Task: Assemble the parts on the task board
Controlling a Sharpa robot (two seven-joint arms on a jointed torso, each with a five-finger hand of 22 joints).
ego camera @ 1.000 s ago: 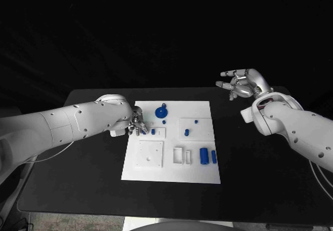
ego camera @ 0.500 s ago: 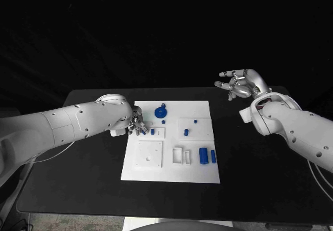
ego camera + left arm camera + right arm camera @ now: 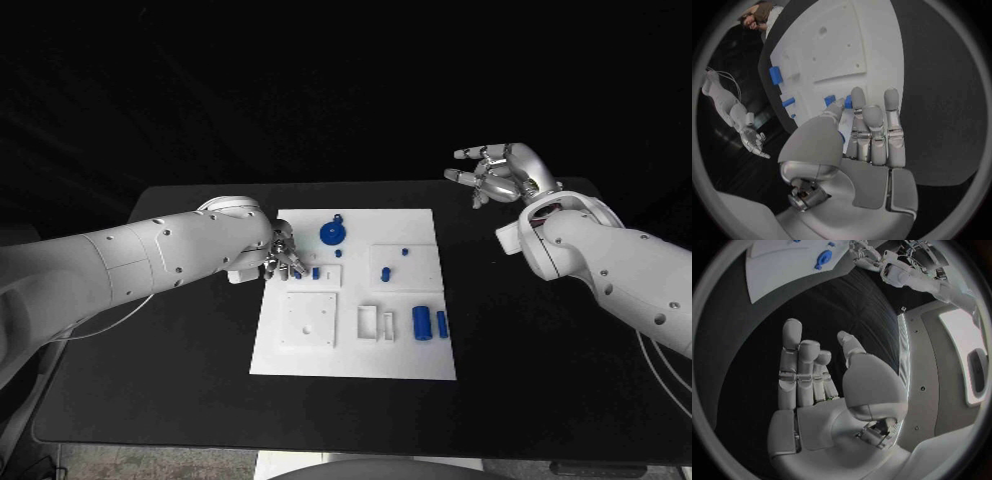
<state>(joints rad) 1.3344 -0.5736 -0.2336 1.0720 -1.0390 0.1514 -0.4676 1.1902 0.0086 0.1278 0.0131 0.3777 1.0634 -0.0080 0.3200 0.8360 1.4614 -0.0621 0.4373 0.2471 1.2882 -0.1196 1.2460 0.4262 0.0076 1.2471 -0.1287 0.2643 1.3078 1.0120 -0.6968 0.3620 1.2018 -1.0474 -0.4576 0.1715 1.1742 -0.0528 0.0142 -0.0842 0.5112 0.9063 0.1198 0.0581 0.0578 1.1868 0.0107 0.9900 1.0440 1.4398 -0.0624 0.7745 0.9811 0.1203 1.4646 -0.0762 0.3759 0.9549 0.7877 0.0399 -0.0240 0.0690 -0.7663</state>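
While your left hand (image 3: pixel 283 262) rests on the task board (image 3: pixel 356 345), you cannot tell its grasp. Your right hand (image 3: pixel 500 175) hovers released, fingers apart.

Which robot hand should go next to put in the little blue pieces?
Probably the left hand: it sits over the task board's left edge, fingertips right by a small blue part. The right hand is raised beyond the table's far right corner, holding nothing, well away from the board.

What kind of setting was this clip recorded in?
Probably a robotics lab test bench: a black table against a dark backdrop, a white task board with small blue parts, and two robot arms working over it.
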